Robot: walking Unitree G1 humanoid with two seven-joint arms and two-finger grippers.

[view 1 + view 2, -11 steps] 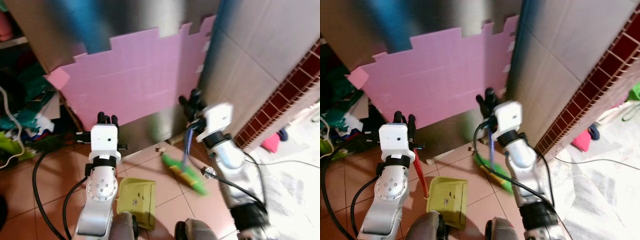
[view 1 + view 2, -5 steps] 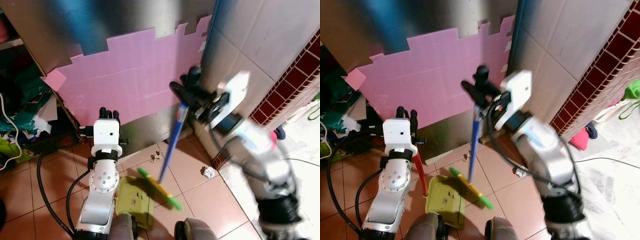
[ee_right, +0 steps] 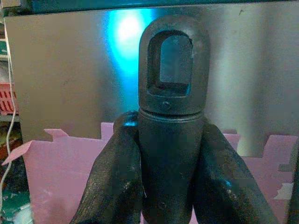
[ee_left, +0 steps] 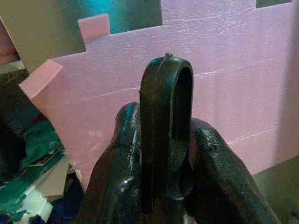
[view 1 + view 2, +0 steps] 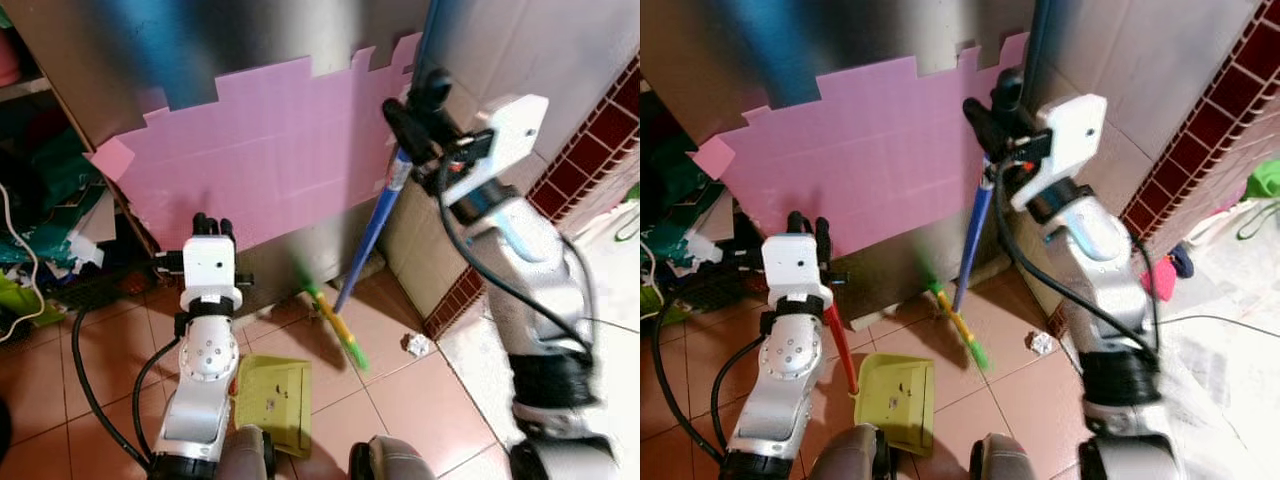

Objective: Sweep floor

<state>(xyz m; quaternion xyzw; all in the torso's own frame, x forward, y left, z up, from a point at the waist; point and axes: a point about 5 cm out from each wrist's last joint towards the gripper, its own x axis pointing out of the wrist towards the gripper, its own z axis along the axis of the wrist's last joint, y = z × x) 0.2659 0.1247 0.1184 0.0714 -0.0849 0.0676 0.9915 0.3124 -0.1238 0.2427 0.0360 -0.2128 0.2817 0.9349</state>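
Tiled floor, terracotta. Pink foam panel, propped against the steel wall. Broom: blue shaft clamped at its top in the right end effector, long axis slanting down-left, green head resting near the wall. Dustpan: red handle clasped in the left end effector, pan lying below-left of the broom head. Paper scrap, right of the head.

Dustpan on the floor left of the broom, foam sheet behind, paper scrap right.
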